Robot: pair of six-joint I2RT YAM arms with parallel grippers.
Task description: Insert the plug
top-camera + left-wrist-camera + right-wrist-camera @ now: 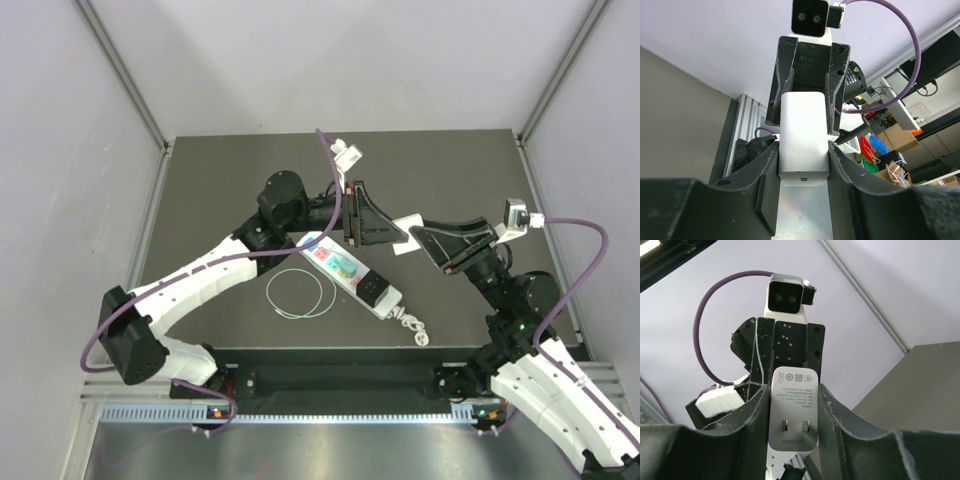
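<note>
Your left gripper (803, 157) and right gripper (793, 392) meet nose to nose above the table (215, 190). Both are clamped on the white plug (406, 222). The power strip (352, 274) lies below the plug, apart from it, and its sockets can be made out. The prongs (785, 426) show only in the right wrist view.

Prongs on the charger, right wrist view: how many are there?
2. One prong is on the picture's left and the other prong on its right, side by side on the lower part of the charger face. None seems hidden.
</note>
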